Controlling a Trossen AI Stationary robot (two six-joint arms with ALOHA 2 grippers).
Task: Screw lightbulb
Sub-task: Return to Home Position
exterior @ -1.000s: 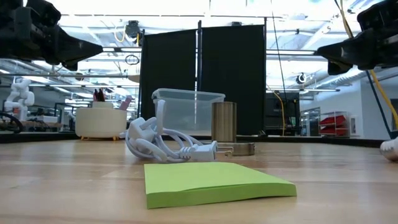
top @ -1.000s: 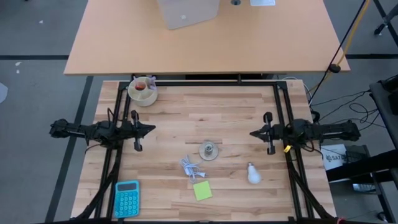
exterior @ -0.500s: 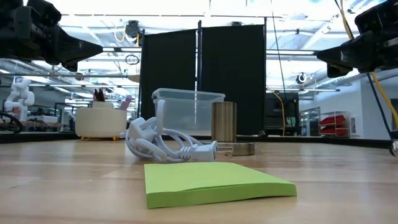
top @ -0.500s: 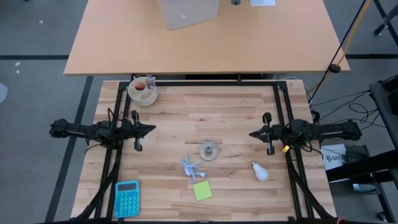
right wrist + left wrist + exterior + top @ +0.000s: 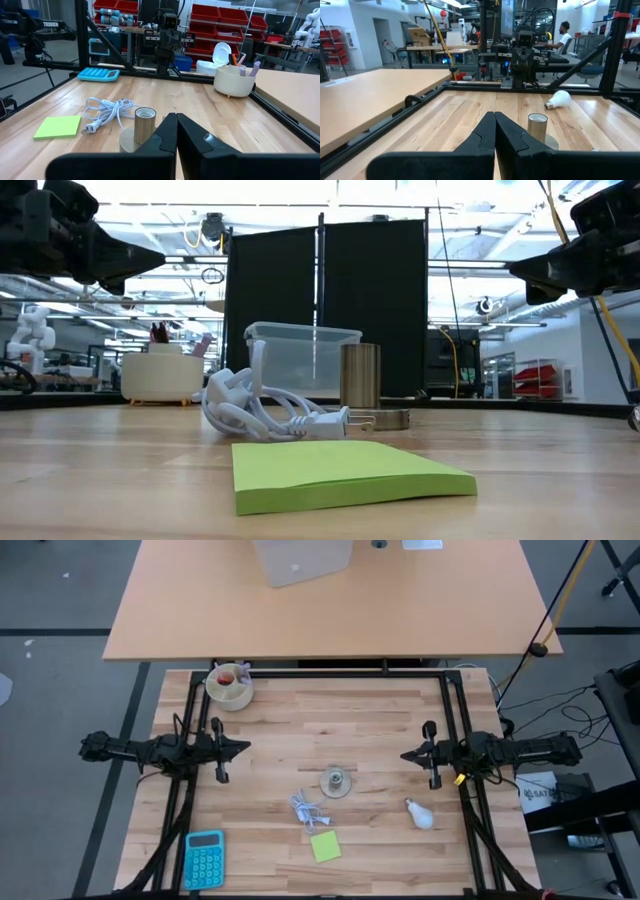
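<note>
The white lightbulb (image 5: 419, 814) lies on its side on the wooden table, near the right edge, and it also shows in the left wrist view (image 5: 559, 99). The grey socket disc with its upright metal sleeve (image 5: 336, 782) stands at the table's middle. My left gripper (image 5: 245, 748) hovers shut and empty above the table's left part. My right gripper (image 5: 404, 755) hovers shut and empty above the right part, farther from the near edge than the bulb. Both point at the socket from either side.
A coiled white cable (image 5: 308, 810) and a green sticky pad (image 5: 325, 846) lie nearer than the socket. A blue calculator (image 5: 204, 859) lies at the near left. A cream cup with pens (image 5: 230, 686) stands at the far left. A black frame (image 5: 340, 672) borders the table.
The lightbulb has rolled a short way along the table toward the right edge, untouched, and now lies still. My right gripper has dipped slightly.
</note>
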